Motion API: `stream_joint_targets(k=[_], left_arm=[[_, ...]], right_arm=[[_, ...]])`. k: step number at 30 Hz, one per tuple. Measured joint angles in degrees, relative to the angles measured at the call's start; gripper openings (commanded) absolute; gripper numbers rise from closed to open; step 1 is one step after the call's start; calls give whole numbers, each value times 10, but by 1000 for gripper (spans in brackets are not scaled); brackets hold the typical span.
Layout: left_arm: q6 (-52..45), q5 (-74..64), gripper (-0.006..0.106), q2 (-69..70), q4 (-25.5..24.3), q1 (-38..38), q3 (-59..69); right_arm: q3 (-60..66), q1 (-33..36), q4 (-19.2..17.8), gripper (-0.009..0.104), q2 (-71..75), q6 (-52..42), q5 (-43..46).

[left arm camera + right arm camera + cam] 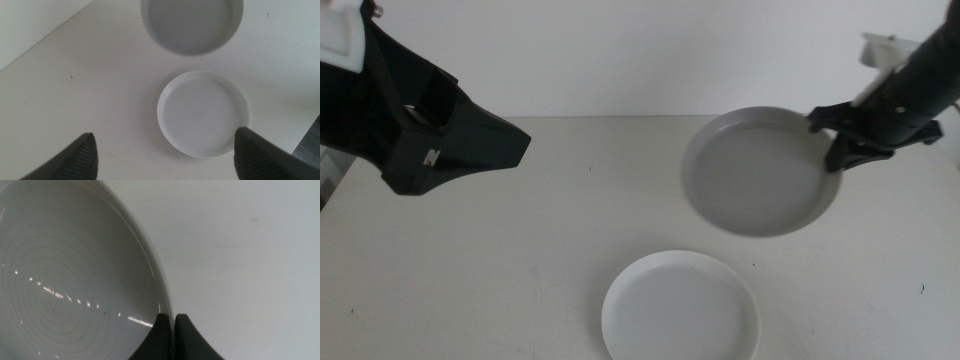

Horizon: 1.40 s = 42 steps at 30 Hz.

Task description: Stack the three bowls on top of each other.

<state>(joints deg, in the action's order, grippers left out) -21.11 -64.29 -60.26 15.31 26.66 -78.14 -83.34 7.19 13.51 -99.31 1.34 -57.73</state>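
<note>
My right gripper (835,135) is shut on the right rim of the light grey-blue bowl (758,172) and holds it a little above the table at the back right. In the right wrist view the jaws (174,319) pinch the bowl's rim (65,280). The white bowl (680,308) rests on the table at the front centre, apart from the grey one. My left gripper (505,150) hangs open and empty at the back left. Its wrist view shows the white bowl (204,114) between the spread jaws and the grey bowl (192,22) beyond. The mint green bowl is out of view.
The table (500,270) is white, with a white wall behind it. Its edge and a dark floor show in the left wrist view (307,142).
</note>
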Motion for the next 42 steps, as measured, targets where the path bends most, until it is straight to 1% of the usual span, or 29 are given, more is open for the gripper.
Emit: stream_joint_targets(k=[8,16,20,24,34,35,38,42], left_arm=[[0,0,105,0,0,0,0],[0,0,105,0,0,0,0],[0,0,105,0,0,0,0],[0,0,105,0,0,0,0],[0,0,105,0,0,0,0],[0,0,105,0,0,0,0],[0,0,105,0,0,0,0],[0,0,105,0,0,0,0]], right_arm=[[35,111,5,-1,3,-6,9],[129,181,31,-1,4,-6,86],[163,188,39,-1,4,-6,121],[186,188,39,-1,4,-6,145],[217,188,41,-1,4,-13,158],[217,188,42,3,4,-13,156],[217,188,44,12,4,-13,154],[217,188,44,31,4,-13,145]])
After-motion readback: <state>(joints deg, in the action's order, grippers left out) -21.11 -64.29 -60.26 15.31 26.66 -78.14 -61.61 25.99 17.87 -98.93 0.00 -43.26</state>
